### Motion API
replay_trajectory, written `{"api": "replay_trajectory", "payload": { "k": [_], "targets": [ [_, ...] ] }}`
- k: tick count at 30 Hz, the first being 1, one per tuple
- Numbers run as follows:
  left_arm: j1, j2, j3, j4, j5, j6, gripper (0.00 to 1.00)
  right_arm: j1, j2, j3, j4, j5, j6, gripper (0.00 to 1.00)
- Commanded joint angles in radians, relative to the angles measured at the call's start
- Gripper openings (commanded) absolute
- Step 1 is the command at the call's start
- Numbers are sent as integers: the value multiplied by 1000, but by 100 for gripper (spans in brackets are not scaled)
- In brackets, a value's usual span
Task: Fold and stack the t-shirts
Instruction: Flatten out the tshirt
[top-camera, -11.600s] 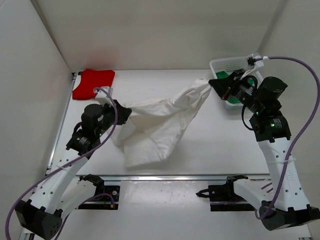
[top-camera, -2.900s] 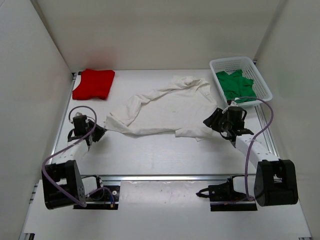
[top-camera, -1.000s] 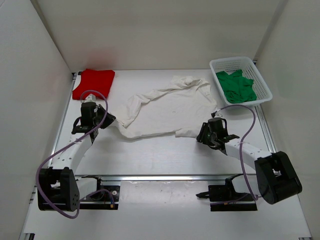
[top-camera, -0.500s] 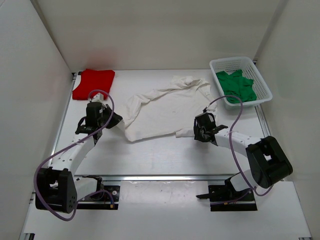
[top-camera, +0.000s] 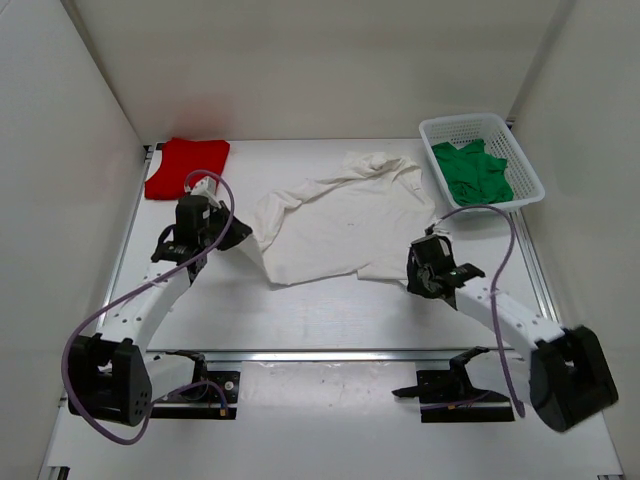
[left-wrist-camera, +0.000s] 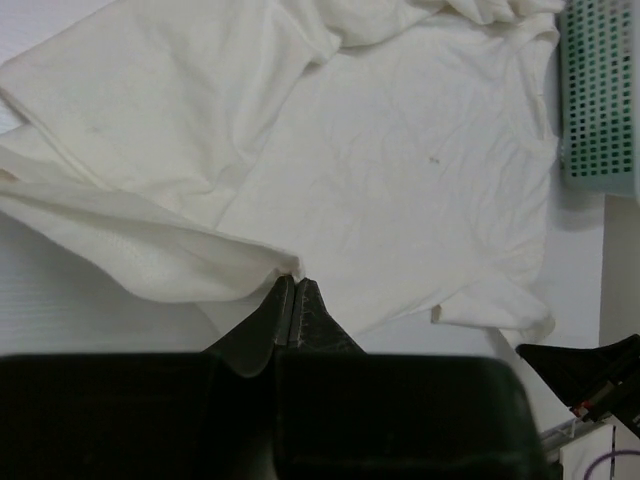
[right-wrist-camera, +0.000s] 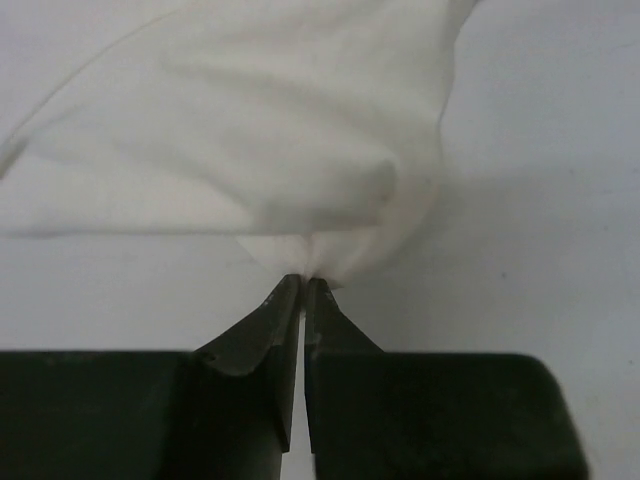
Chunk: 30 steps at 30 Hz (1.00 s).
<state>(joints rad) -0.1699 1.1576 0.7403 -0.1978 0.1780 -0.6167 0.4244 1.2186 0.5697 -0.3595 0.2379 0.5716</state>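
The white t-shirt (top-camera: 340, 215) lies spread and creased across the middle of the table. My left gripper (top-camera: 238, 237) is shut on its left edge, and the left wrist view shows a fold of the white cloth (left-wrist-camera: 400, 170) pinched at the tips of that gripper (left-wrist-camera: 295, 281). My right gripper (top-camera: 411, 268) is shut on the shirt's near right corner; in the right wrist view the cloth (right-wrist-camera: 230, 130) bunches up from the closed tips (right-wrist-camera: 303, 283). The red t-shirt (top-camera: 187, 167) lies folded at the back left. The green t-shirt (top-camera: 475, 172) sits in the basket.
The white mesh basket (top-camera: 527, 182) stands at the back right, and its wall (left-wrist-camera: 600, 100) shows in the left wrist view. White walls close in the table on three sides. A metal rail (top-camera: 330, 353) runs along the near edge.
The right gripper has closed on the white shirt's near right corner. The left gripper has carried the shirt's left edge to the right, bunching the cloth inward.
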Motion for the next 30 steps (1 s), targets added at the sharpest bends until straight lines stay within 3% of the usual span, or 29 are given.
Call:
{"api": "replay_trajectory", "payload": {
  "k": [1, 7, 9, 14, 17, 19, 21, 22, 25, 27, 30],
  "targets": [
    [-19, -22, 105, -44, 43, 43, 0, -10, -224, 36, -166, -44, -13, 0],
    [125, -81, 278, -162, 144, 70, 0, -79, -453, 327, -425, -113, -91, 1],
    [132, -96, 321, -187, 115, 77, 0, -107, -459, 483, -482, -107, -131, 0],
    [161, -124, 373, -173, 264, 6, 0, -79, -444, 735, -555, -111, -159, 0],
    [159, -122, 464, -183, 229, 2, 0, -39, -412, 852, -553, -51, -183, 0],
    [170, -90, 496, -152, 248, -20, 0, -23, -352, 895, -506, -40, -226, 0],
    [168, -34, 499, -132, 183, -18, 0, -33, -259, 889, -443, -46, -278, 0],
    [168, -13, 489, -123, 161, -17, 0, -82, -233, 863, -380, -93, -308, 0],
    [161, 155, 464, -129, 97, 8, 0, -336, -1, 832, -238, -468, -320, 0],
    [156, 235, 459, -88, 84, 5, 0, -323, 123, 863, -164, -418, -340, 0],
    [150, 420, 603, -120, 37, 9, 0, -306, 425, 1157, -247, -460, -352, 0]
  ]
}}
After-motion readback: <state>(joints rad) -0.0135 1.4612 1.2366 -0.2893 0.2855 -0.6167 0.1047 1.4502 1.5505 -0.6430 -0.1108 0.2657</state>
